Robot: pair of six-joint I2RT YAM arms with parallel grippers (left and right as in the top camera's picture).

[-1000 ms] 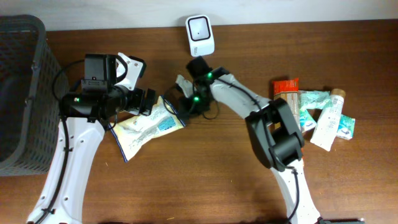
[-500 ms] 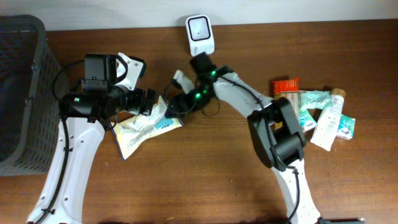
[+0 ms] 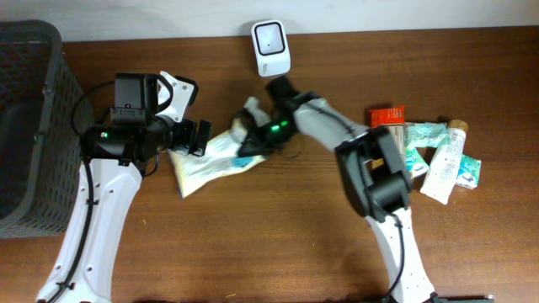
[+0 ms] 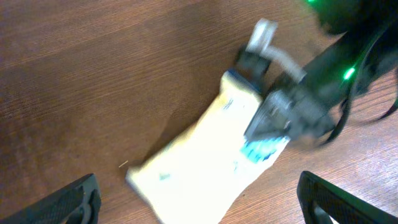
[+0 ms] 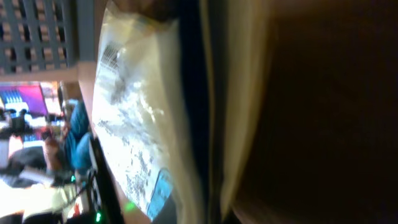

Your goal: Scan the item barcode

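Note:
The item is a pale yellow pouch (image 3: 206, 162) with blue print, lying slanted on the wooden table between the arms. My right gripper (image 3: 249, 141) is shut on its right end; in the left wrist view that gripper (image 4: 280, 115) covers the pouch's (image 4: 205, 155) blue corner. The right wrist view is filled by the pouch (image 5: 134, 112) seen edge-on, with a barcode (image 5: 111, 57) near its top. My left gripper (image 4: 205, 211) hangs open above the pouch's left part, touching nothing. A white scanner (image 3: 271, 46) stands at the table's back edge.
A dark mesh basket (image 3: 25, 126) stands at the far left. A pile of packets and tubes (image 3: 425, 151) lies at the right. The right arm's cable loops on the table by its wrist (image 3: 290, 150).
My right gripper opened, moved left onto the pouch's right end and shut on it. The pouch has swung and shifted toward the right. The left arm has not moved.

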